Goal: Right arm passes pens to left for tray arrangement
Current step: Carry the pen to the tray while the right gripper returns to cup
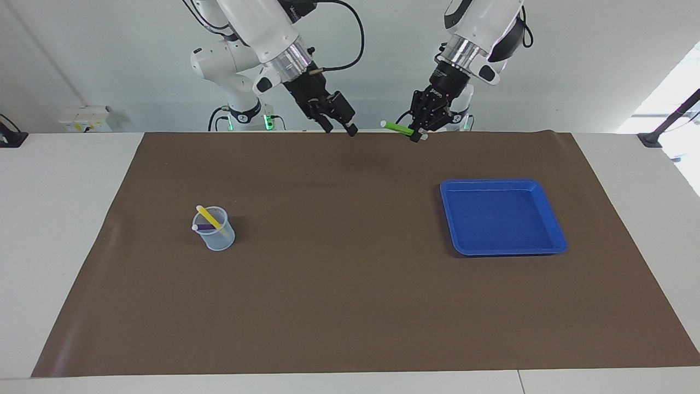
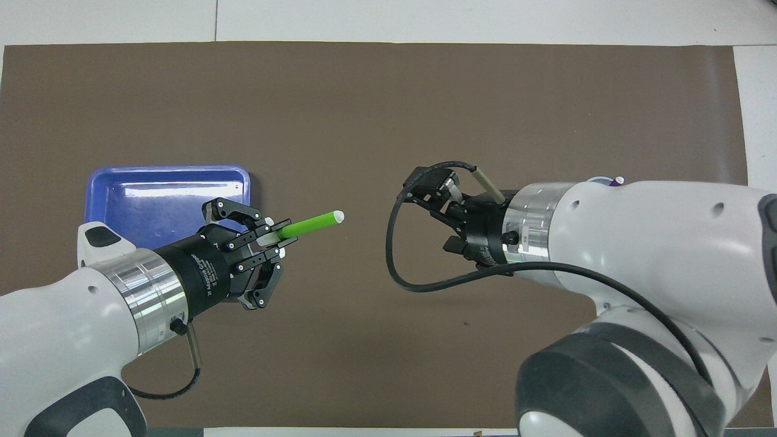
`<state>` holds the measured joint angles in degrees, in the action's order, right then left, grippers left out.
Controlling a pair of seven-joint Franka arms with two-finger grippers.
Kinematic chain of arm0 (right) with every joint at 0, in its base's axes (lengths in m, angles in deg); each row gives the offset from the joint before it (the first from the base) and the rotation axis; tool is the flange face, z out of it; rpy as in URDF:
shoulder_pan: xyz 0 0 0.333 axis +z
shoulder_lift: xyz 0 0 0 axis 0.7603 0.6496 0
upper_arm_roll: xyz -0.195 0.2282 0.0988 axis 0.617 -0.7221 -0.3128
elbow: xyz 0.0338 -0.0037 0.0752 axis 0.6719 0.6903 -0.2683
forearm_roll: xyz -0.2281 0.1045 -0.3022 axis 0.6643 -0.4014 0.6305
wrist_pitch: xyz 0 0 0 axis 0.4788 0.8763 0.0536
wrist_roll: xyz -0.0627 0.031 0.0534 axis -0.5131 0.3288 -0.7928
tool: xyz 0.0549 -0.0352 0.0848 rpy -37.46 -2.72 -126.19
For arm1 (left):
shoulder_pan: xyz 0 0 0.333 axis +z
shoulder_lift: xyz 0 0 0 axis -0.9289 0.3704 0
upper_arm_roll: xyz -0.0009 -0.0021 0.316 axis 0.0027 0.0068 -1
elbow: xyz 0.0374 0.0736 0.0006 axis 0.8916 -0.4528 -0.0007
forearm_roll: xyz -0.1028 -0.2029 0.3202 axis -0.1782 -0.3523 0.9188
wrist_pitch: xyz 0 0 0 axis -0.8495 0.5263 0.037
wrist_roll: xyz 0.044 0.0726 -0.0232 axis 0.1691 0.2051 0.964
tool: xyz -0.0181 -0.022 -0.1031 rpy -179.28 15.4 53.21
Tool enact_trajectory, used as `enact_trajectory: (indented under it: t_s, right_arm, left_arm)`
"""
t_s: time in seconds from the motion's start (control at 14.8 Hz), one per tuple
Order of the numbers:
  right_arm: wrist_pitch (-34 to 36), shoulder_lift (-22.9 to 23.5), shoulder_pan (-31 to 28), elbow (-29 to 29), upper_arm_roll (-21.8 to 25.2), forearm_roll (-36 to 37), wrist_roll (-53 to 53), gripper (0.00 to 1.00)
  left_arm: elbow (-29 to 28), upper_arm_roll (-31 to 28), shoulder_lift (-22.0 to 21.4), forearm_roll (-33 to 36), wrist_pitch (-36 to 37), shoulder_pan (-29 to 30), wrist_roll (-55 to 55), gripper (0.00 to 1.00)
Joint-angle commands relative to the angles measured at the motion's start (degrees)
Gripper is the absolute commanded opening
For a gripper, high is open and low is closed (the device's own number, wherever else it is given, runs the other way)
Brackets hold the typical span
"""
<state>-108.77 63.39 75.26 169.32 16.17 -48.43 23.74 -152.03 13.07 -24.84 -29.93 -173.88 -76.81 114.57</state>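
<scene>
My left gripper is shut on one end of the bright green pen, held in the air over the brown mat. The pen's pale cap points toward my right gripper, which is open, empty and a short gap away, over the middle of the mat. In the overhead view the green pen sticks out of the left gripper toward the right gripper. The blue tray lies empty toward the left arm's end. The yellow pen and the purple pen stand in a cup.
The small translucent cup stands on the mat toward the right arm's end. In the overhead view my right arm hides nearly all of it; only a pen's tip shows. The tray lies partly under my left arm.
</scene>
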Motion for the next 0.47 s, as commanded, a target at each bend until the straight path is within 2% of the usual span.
enact_trajectory:
  t_s: [0.0,0.2,0.41]
  right_arm:
    - [5.17,-0.75,-5.54,-0.15,-0.11,3.5,10.82,1.0]
    - [9.4,-1.1,-12.48,0.11,-0.2,8.59,23.84,1.0]
    - [11.6,-1.02,-16.71,0.03,-0.2,12.72,31.33,1.0]
  left_arm:
    - [0.26,0.38,0.12,0.59,1.39,3.88,-6.31,0.0]
    - [0.87,-0.24,2.66,0.24,9.03,7.83,-23.86,0.0]
    - [1.75,-0.32,5.57,0.24,14.93,13.1,-39.61,0.0]
